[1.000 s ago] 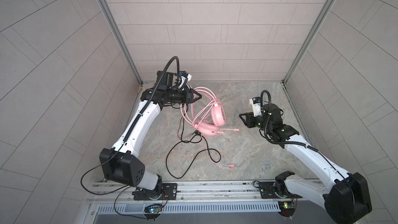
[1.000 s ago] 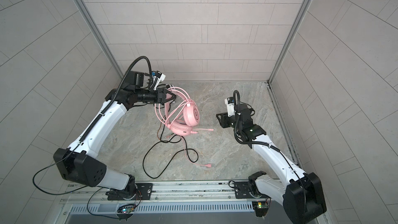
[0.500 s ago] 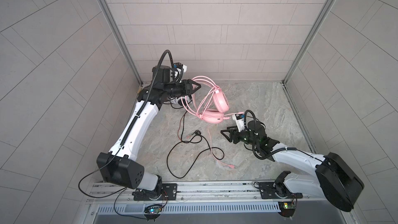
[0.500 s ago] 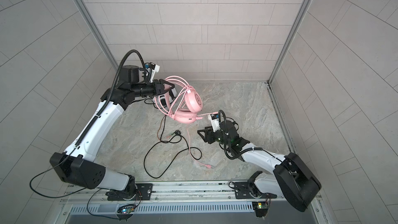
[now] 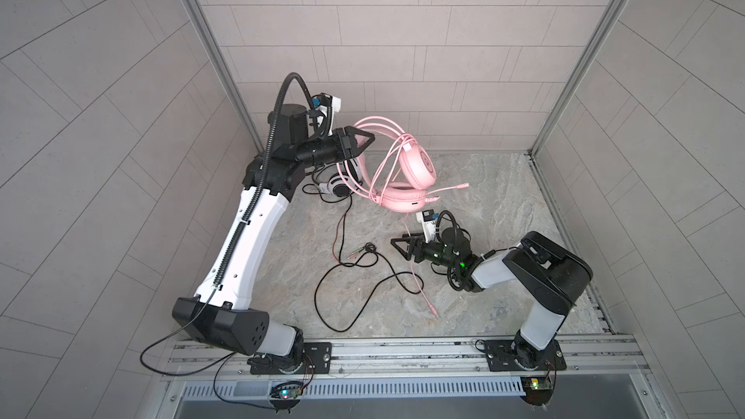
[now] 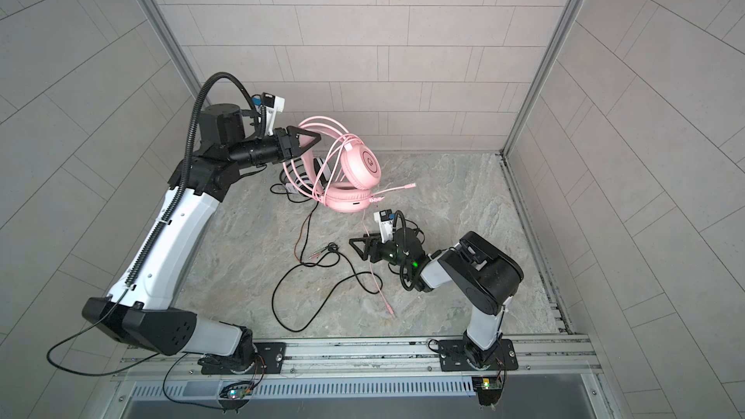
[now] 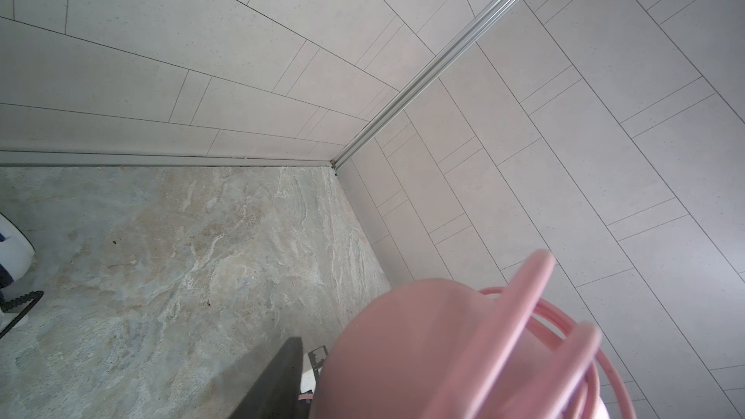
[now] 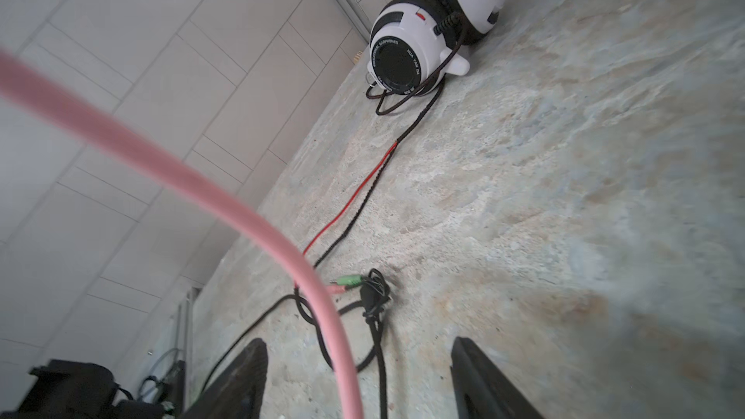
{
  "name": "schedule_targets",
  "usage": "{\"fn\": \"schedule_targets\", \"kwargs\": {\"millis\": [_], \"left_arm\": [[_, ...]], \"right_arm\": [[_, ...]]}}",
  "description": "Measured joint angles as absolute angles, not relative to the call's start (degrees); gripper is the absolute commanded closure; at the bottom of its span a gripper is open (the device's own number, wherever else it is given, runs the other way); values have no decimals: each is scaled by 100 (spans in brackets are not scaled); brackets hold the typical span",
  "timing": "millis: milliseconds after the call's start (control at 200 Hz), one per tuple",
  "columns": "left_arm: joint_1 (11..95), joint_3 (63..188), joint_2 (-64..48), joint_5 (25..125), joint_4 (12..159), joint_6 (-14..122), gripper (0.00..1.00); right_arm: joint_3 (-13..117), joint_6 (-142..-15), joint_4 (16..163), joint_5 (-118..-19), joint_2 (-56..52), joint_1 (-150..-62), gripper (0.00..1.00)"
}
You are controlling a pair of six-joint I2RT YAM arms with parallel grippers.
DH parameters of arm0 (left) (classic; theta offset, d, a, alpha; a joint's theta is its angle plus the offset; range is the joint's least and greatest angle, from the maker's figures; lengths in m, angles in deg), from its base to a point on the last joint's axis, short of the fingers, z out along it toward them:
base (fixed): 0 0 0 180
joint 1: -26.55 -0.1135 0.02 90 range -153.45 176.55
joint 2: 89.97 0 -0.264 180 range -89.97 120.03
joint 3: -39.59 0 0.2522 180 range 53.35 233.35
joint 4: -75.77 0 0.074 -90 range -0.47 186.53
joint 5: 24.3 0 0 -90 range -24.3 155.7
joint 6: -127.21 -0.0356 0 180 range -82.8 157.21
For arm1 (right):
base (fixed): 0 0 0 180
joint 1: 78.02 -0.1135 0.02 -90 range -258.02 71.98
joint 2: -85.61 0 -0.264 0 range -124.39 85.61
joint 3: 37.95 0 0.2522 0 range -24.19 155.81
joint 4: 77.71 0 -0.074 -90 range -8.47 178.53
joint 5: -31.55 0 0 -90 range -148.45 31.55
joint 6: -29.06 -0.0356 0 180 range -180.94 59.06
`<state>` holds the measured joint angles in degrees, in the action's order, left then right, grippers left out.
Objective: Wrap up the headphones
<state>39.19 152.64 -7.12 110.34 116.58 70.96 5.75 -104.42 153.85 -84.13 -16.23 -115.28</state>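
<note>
The pink headphones [image 5: 417,165] [image 6: 361,167] hang above the back of the table, cable loops draped over the headband. My left gripper [image 5: 360,141] [image 6: 308,141] is shut on that headband; the left wrist view shows mostly walls and table, with the blurred headband at the bottom. The pink cable [image 5: 415,276] [image 8: 161,155] drops to the table and passes between the fingers of my right gripper [image 5: 403,245] [image 8: 360,378], which is open and low over the table. The white-and-black headphones [image 5: 338,186] [image 8: 407,50] lie on the table under the left gripper, their black cable [image 5: 350,276] sprawling forward.
The black cable's green and pink plugs [image 5: 356,253] [image 8: 348,282] lie just ahead of my right gripper. The pink cable's plug [image 5: 433,312] rests near the front. Tiled walls close in on three sides, and a metal rail [image 5: 403,350] runs along the front edge.
My right arm swung in from the right and dropped low at the table's middle, jaws now around the pink cable. The left gripper raised the pink headphones higher and farther back.
</note>
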Motion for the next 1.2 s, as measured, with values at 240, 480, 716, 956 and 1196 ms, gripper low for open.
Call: {"fn": "schedule_targets", "kwargs": {"millis": [240,480,716,956,1196], "left_arm": [[3803,15266,-670,11019,11660,7158,100],[3519,15266,-602,11017,11544,7324,100],[3397,15264,-602,11037,11411,7437,100],[3392,15187,-602,11163,11089,7743,100],[3384,15076,-602,11319,10759,8069,100]], "right_arm": [[393,-10599,15682,-8489,-1420,-11545,93],[-173,-10317,14541,-8458,549,-11032,99],[177,-9413,11938,-7720,3010,-10675,100],[516,-8916,10462,-7296,3478,-10085,100],[785,-8838,9514,-7169,2285,-9943,100]]}}
